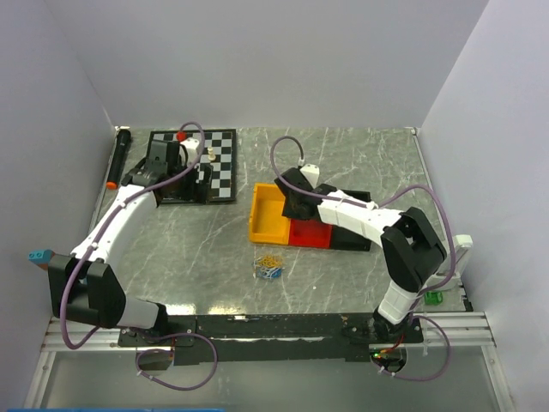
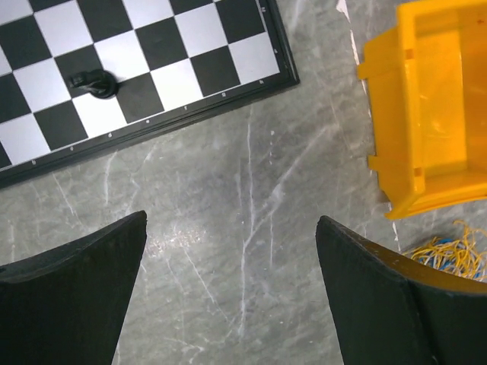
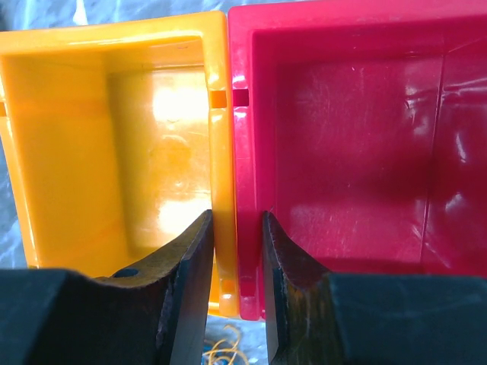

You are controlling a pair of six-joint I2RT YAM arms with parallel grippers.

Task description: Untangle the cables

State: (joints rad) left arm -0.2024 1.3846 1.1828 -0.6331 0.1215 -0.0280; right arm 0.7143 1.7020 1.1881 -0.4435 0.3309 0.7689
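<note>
Plainly, left claw (image 2: pixel 230 220) gapes empty; right claw (image 3: pixel 237 217) pinches touching walls of yellow plastic bin (image 3: pixel 68 152), red plastic bin (image 3: pixel 342 152); thin curly cables (image 1: pixel 268 267) at six o'clock.

The top camera looks down from behind the 2 arm bases onto the whole table (image 1: pixel 214 257). The left wrist camera looks steeply down at an edge of the chessboard (image 2: pixel 152 53) and a corner of the yellow bin (image 2: pixel 426 99). The right wrist camera sits very close over the yellow bin and the red bin (image 3: pixel 350 137). Both wrist views share this yellow bin and, probably, the cables (image 2: pixel 449 255).
</note>
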